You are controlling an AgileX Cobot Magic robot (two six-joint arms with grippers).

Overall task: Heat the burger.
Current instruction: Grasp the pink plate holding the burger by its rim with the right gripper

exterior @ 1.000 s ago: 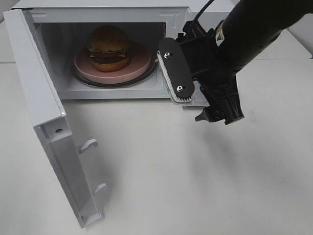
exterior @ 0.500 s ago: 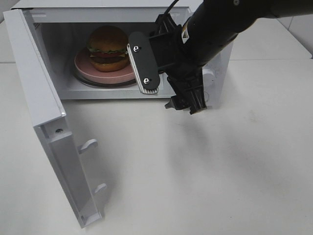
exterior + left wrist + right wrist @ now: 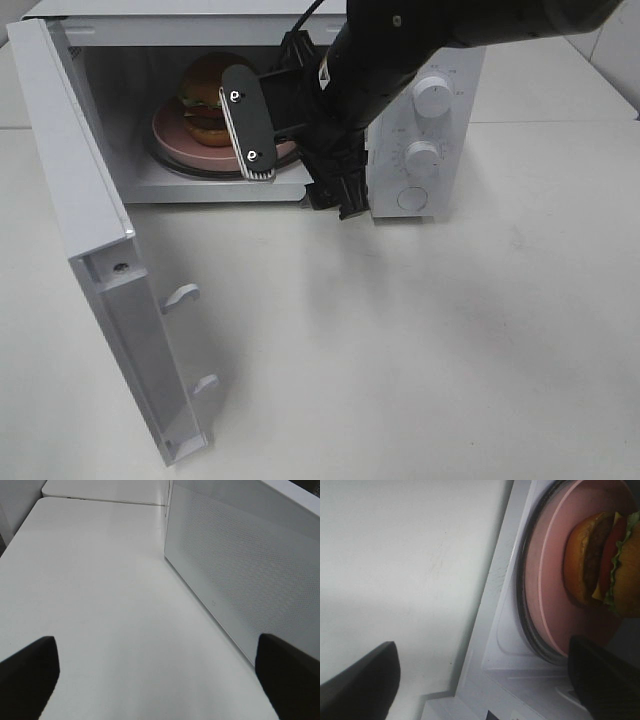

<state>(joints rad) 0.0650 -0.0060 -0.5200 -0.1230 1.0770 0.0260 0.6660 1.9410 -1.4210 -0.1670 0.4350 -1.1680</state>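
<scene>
The burger [image 3: 205, 95] with its golden bun stands on a round pink plate [image 3: 170, 135] inside the open microwave [image 3: 200, 30]. My right gripper [image 3: 295, 160] hangs open at the right part of the oven's mouth, nothing between its fingers, and its flat finger [image 3: 248, 120] hides the burger's right side. In the right wrist view the burger [image 3: 600, 560] and plate [image 3: 547, 580] lie just beyond the open gripper [image 3: 482, 672], apart from it. My left gripper [image 3: 157, 672] stands open over bare table, empty; the exterior high view does not show it.
The microwave door [image 3: 90, 220] is swung wide toward the front left. Two knobs [image 3: 432, 95] and a button sit on the control panel at the right. A glass turntable [image 3: 522, 615] lies under the plate. The oven's perforated door is beside the left gripper.
My right arm has swept left from in front of the control panel to the oven's mouth, uncovering the knobs and now covering part of the burger. Burger, plate and door have not moved.
</scene>
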